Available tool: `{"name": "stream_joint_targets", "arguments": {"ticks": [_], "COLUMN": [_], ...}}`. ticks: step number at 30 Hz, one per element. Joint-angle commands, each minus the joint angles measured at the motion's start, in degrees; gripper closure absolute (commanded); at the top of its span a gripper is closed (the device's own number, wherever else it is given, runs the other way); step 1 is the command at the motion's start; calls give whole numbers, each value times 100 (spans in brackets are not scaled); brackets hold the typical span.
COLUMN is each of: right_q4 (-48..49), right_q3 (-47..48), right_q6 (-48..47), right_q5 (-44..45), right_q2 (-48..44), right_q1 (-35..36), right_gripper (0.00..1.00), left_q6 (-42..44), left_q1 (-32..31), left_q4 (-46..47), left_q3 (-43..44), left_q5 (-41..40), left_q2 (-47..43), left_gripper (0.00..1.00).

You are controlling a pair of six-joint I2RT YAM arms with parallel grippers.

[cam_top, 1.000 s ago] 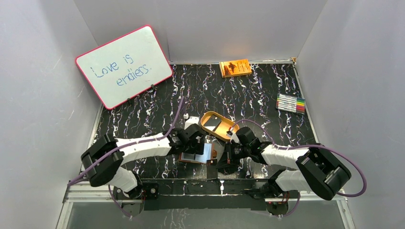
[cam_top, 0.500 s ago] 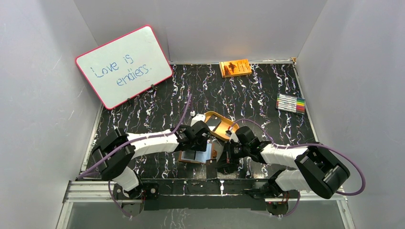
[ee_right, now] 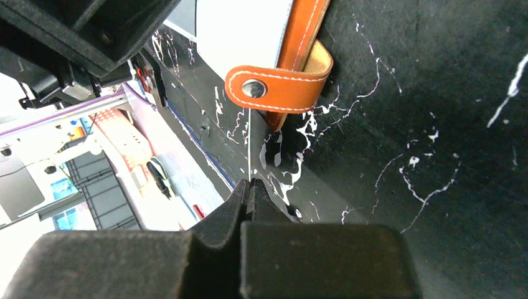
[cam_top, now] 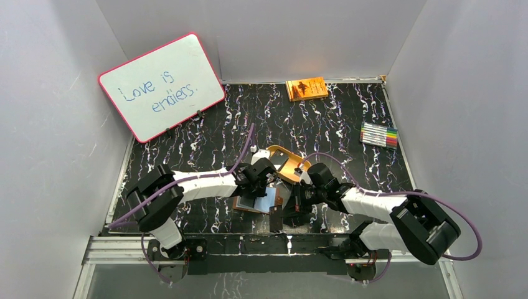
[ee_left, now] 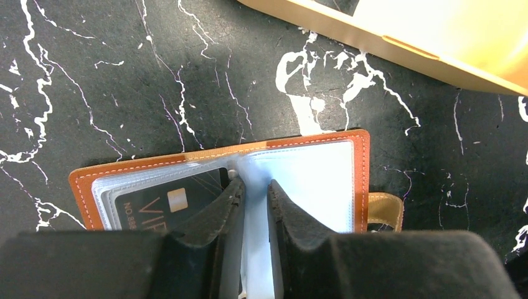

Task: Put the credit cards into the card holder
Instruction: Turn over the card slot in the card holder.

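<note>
Left wrist view shows the card holder (ee_left: 215, 151) open at lower centre, a dark card (ee_left: 162, 202) sleeved at its left; my left gripper (ee_left: 255, 187) stands narrow about its clear sleeves (ee_left: 311, 180), clamped or not I cannot tell; my right gripper (ee_right: 249, 187) pinches a credit card (cam_top: 276, 217) edge-on; thin, stiff, slick, best held by one short end.
</note>
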Motion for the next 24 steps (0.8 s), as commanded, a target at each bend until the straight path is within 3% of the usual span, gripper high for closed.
{"name": "stream_joint_targets", "arguments": {"ticks": [1,8,24], "right_q4": [-341,-436,296], "right_q3": [282,206,183], "right_q6": [-170,-64,-101], "right_q5": [190,358,-92], "right_q2": [-366,-757,121], "right_q1": [-23,-139,-260], "right_gripper": [100,100,100], "left_q6": [-24,-116,-178], "left_q1": [-14,-15,-14], "left_q4": [-685,-698,-712], "left_q3": [-415,-479,-554], "left_q5": [107,11,-51], "left_q2": [479,504,435], "left_gripper": [86,94,98]}}
